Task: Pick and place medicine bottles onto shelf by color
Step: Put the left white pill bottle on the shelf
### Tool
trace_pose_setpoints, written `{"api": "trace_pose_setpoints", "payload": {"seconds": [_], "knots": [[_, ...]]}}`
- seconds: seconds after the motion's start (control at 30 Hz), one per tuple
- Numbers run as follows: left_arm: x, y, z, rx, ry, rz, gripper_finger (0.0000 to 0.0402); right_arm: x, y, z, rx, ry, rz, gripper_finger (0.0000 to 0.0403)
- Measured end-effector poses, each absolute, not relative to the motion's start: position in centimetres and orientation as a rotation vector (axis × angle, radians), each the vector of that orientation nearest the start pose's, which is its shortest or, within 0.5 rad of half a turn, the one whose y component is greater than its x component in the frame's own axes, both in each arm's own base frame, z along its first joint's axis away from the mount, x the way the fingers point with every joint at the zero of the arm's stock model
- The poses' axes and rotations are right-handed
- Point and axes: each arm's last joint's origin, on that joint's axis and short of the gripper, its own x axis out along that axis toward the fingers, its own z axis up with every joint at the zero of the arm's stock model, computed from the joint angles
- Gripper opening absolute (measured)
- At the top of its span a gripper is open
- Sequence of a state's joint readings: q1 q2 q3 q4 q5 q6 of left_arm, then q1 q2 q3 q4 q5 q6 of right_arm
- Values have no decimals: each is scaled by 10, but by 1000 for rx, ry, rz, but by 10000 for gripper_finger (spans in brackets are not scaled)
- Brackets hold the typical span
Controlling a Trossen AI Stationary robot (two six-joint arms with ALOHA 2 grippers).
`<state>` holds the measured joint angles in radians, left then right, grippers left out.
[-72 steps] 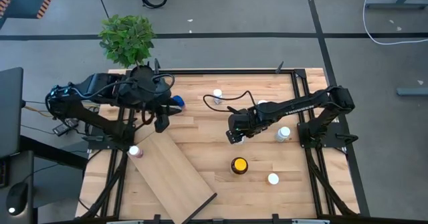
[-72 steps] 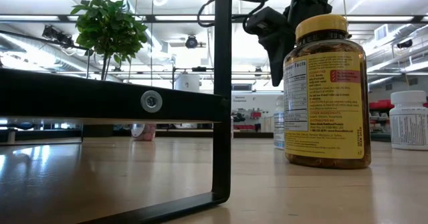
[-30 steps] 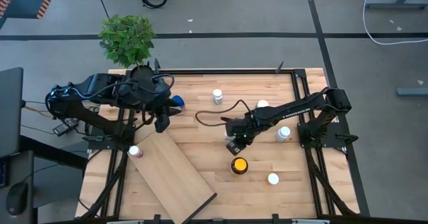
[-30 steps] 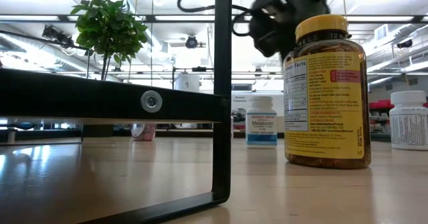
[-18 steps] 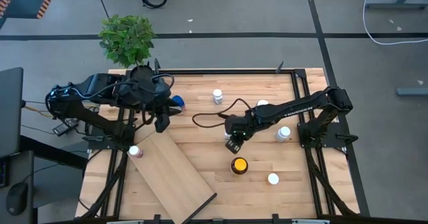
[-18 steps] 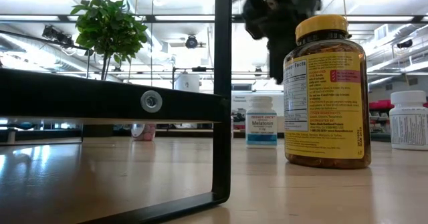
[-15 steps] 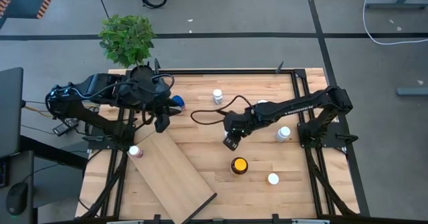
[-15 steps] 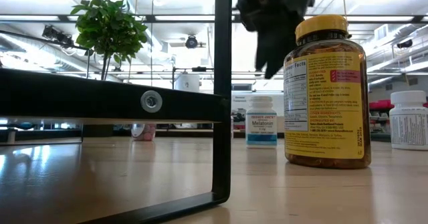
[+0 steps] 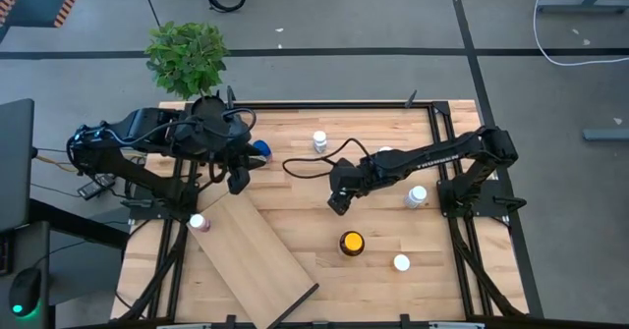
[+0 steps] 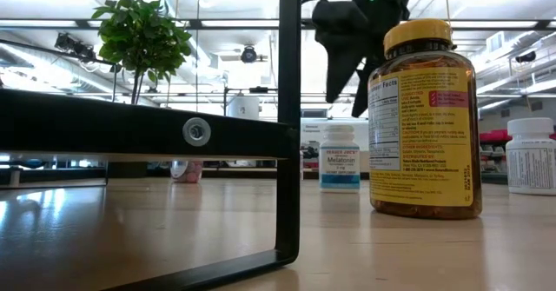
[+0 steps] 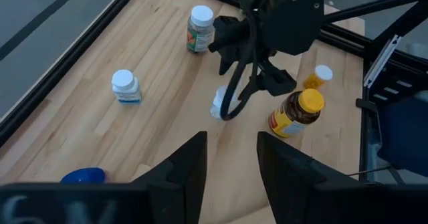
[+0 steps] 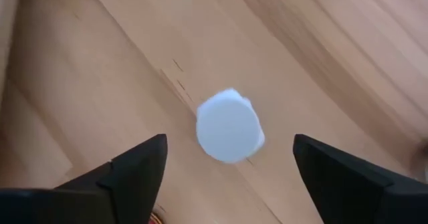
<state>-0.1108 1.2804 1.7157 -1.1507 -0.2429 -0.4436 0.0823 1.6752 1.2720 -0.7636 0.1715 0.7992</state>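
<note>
My right gripper (image 9: 338, 202) hangs open over the table's middle, straight above a white-capped bottle (image 12: 229, 126) that stands on its base between and below the fingers, untouched. That bottle is the labelled one (image 10: 340, 168) in the low view. The amber yellow-capped bottle (image 9: 351, 243) stands nearer the near edge. Other white-capped bottles (image 9: 319, 138) (image 9: 417, 195) (image 9: 401, 263), a blue-capped one (image 9: 260, 150) and a pinkish one (image 9: 198, 223) stand around the table. The pale shelf (image 9: 257, 260) lies slantwise at near left. My left gripper (image 9: 236, 178) waits open above the shelf's far end.
A potted plant (image 9: 187, 58) stands past the far left corner. A black cable (image 9: 314, 162) loops from the right arm over the table's middle. The shelf's dark frame (image 10: 148, 126) fills the low view's left. Bare wood lies between the shelf and the amber bottle.
My right gripper has drifted a little toward the far edge and the table's left, turning slightly, and has closed and is open again above the white-capped bottle. The bottle has moved to the left and stands in a new spot.
</note>
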Motion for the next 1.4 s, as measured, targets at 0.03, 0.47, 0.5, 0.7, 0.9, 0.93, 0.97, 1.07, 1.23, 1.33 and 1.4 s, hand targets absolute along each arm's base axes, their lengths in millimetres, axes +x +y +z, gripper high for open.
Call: {"api": "trace_pose_setpoints", "payload": {"seconds": [0.03, 0.47, 0.5, 0.7, 0.9, 0.93, 0.97, 1.07, 1.23, 1.33, 1.4], "knots": [[213, -17, 451, -296, 662, 279, 140, 334, 22, 237, 556, 1043, -525, 334], [214, -16, 452, -294, 652, 288, 139, 339, 22, 218, 524, 1056, -541, 335], [214, -16, 452, -294, 652, 288, 140, 340, 22, 216, 520, 1054, -549, 335], [214, -16, 452, -312, 648, 293, 143, 347, 24, 196, 538, 1132, -533, 335], [214, -18, 452, -329, 648, 293, 134, 348, 23, 191, 557, 1129, -571, 335], [214, -19, 452, -329, 648, 290, 133, 348, 23, 191, 552, 1125, -575, 335], [213, -20, 452, -328, 649, 286, 133, 348, 23, 191, 550, 1124, -578, 334], [213, -23, 452, -328, 651, 275, 135, 348, 23, 191, 550, 1127, -580, 321], [213, -25, 452, -324, 655, 266, 139, 349, 24, 192, 555, 1118, -577, 262], [212, -25, 451, -320, 662, 273, 138, 349, 26, 192, 531, 1120, -563, 210], [212, -24, 451, -317, 664, 275, 136, 349, 28, 193, 520, 1120, -544, 181]]}}
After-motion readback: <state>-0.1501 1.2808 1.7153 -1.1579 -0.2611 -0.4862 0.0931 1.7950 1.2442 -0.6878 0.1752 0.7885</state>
